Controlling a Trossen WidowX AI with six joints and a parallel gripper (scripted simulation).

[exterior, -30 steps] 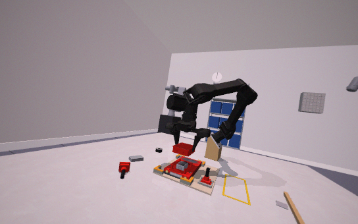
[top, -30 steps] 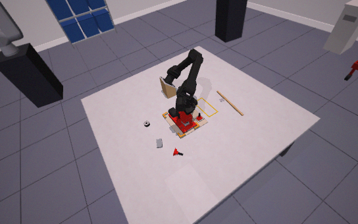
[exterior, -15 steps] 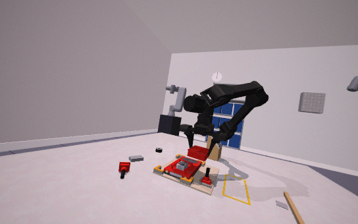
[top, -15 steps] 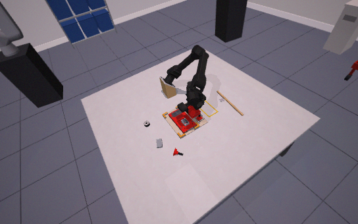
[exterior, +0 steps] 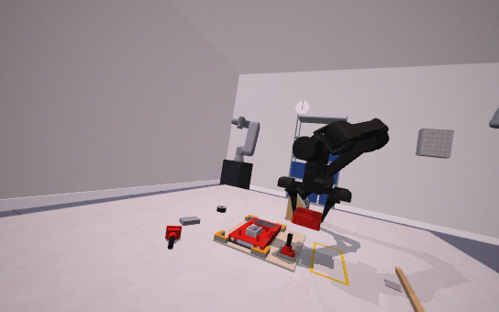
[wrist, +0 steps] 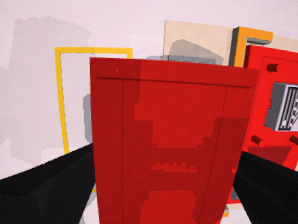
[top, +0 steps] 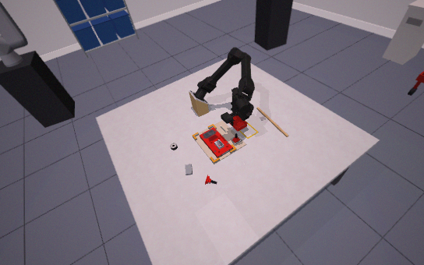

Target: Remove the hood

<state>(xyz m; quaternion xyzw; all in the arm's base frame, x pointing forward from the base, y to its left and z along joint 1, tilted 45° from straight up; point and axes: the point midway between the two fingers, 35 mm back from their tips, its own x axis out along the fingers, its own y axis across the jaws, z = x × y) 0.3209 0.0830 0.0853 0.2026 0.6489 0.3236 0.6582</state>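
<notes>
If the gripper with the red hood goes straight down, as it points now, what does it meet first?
Probably the table, with the hood held in the gripper landing first. In the wrist view the yellow marked area lies left of the hood, so it would land partly outside it. Depth is unclear.

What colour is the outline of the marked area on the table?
Yellow; the marked area is a thin yellow outline, clearest in the exterior view.

I have the hood [exterior: 306,218] clamped in the gripper [exterior: 308,212], up off the table [exterior: 115,257]. The marked area [exterior: 328,263] lies open below, nothing inside it. To its left the car [exterior: 255,231] on its board [exterior: 293,261] and the red lever [exterior: 288,248] crowd that edge. The stick [exterior: 409,290] lies well right.
</notes>
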